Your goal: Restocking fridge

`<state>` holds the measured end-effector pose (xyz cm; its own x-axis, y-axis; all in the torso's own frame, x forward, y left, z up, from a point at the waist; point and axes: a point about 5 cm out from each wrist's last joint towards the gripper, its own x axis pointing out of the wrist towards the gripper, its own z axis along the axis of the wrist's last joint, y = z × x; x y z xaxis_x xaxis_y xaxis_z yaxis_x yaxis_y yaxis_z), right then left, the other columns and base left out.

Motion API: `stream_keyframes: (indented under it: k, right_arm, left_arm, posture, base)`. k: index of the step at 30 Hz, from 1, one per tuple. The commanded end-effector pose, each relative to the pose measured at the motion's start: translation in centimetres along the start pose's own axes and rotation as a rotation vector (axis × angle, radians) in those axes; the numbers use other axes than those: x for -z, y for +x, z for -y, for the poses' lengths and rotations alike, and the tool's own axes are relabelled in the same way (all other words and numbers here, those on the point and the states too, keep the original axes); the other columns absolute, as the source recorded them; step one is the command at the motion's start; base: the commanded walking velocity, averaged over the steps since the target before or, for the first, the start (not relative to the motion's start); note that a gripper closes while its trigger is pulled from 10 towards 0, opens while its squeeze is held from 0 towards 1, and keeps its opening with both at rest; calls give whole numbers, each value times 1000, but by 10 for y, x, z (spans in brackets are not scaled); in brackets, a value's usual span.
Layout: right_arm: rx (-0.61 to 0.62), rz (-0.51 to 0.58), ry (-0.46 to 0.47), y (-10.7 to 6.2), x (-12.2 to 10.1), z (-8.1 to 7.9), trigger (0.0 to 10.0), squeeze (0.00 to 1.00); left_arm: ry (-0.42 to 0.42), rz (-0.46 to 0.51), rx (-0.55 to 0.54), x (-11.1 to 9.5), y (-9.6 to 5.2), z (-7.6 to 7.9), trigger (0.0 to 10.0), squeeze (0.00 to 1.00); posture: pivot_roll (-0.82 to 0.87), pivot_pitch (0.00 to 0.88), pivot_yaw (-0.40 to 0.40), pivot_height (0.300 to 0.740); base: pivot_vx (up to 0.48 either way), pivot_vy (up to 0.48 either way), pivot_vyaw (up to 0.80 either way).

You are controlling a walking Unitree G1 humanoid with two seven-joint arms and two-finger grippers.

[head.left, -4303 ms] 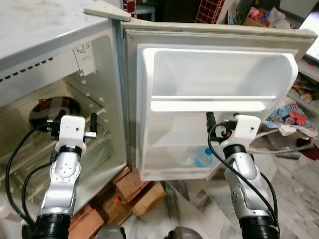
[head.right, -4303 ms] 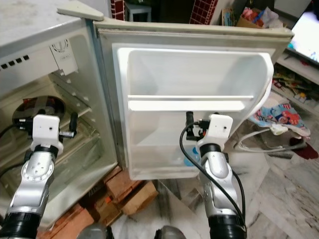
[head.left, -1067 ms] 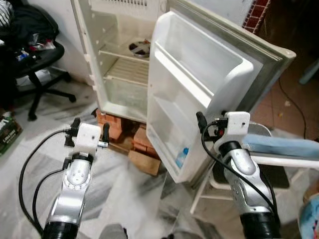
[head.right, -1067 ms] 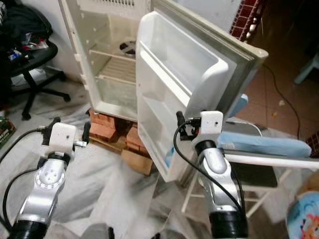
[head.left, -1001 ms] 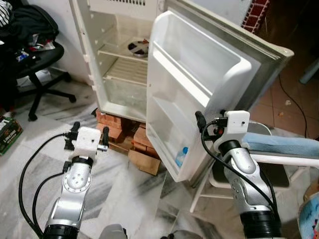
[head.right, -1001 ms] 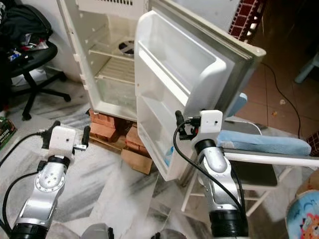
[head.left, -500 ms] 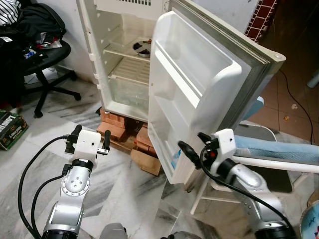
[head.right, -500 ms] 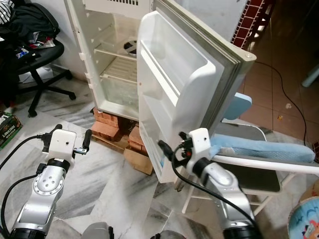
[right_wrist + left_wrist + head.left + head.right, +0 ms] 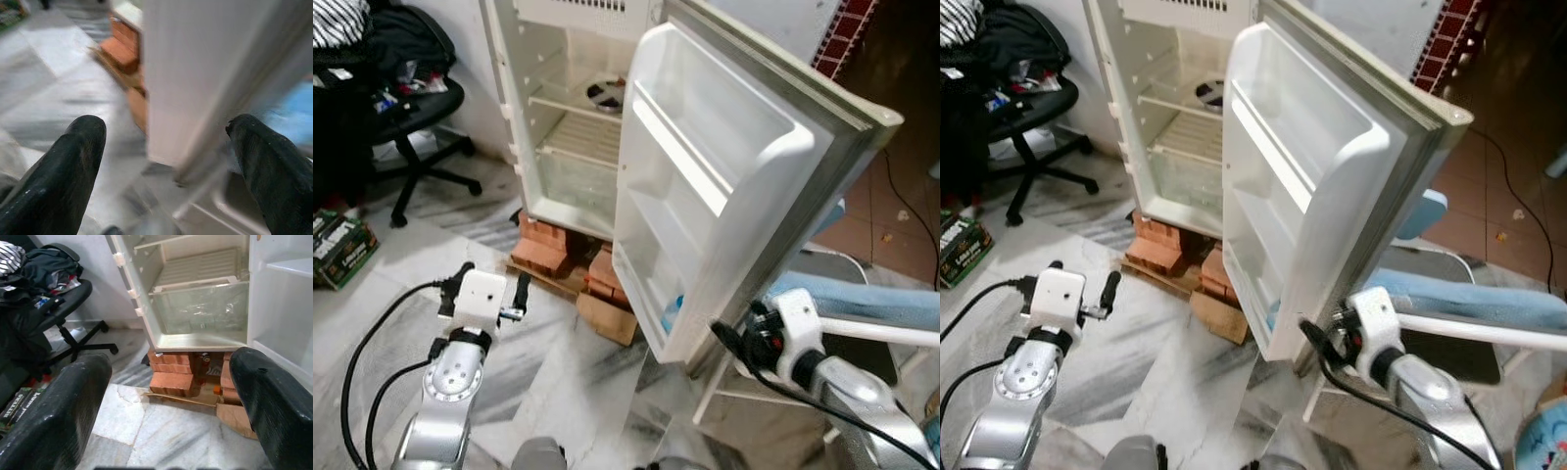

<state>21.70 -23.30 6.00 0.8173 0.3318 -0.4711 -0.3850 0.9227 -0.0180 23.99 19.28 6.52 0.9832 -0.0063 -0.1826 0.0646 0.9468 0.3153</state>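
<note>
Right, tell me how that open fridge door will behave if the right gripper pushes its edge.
The fridge door should probably swing easily: its shelves look nearly bare. The fridge stands on bricks, so it may rock. The right gripper, fingers open, sits by the door's lower corner.

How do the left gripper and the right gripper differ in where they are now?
The left gripper hangs over bare marble floor, apart from the white fridge; the right gripper sits at the lower outer edge of the open fridge door. The left wrist view is sharp, the right wrist view blurred. Both are open and hold nothing.
</note>
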Motion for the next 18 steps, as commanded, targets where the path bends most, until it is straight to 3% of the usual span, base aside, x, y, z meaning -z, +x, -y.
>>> stream_keyframes:
  k: [1, 2, 4, 7, 10, 17, 18]
  right_arm:
    - [65, 59, -30, -2, -14, 14, 10000, 0]
    - [156, 144, -40, 0, -32, 25, 10000, 0]
    - [217, 233, -37, 1, -53, 32, 10000, 0]
    - [248, 280, -39, 0, -65, 35, 10000, 0]
    - [350, 422, -10, -3, -95, 39, 10000, 0]
    - [261, 533, 75, 1, -117, 27, 10000, 0]
    - [138, 569, 157, 3, -124, 16, 10000, 0]
  left_arm:
    - [-8, -3, 14, -1, -1, 0, 10000, 0]
    - [-7, -3, 18, -1, -1, 1, 10000, 0]
    - [-6, -3, 23, -1, 0, 1, 10000, 0]
    - [-6, -4, 27, -1, 0, 2, 10000, 0]
    - [-6, -6, 30, -1, 0, 1, 10000, 0]
    - [-8, -11, 35, -1, -1, 1, 10000, 0]
    - [-40, -27, 73, 0, -2, 4, 10000, 0]
  posture:
    - [-9, 36, -65, 740]
    - [-12, 34, -63, 740]
    - [-8, 31, -61, 740]
    - [-8, 31, -61, 740]
    - [-2, 30, -63, 740]
    - [0, 30, -63, 740]
    - [7, 28, -62, 740]
  base:
    - [0, 0, 0]
    - [0, 0, 0]
    - [0, 0, 0]
    - [0, 0, 0]
    - [0, 0, 0]
    - [0, 0, 0]
    - [0, 0, 0]
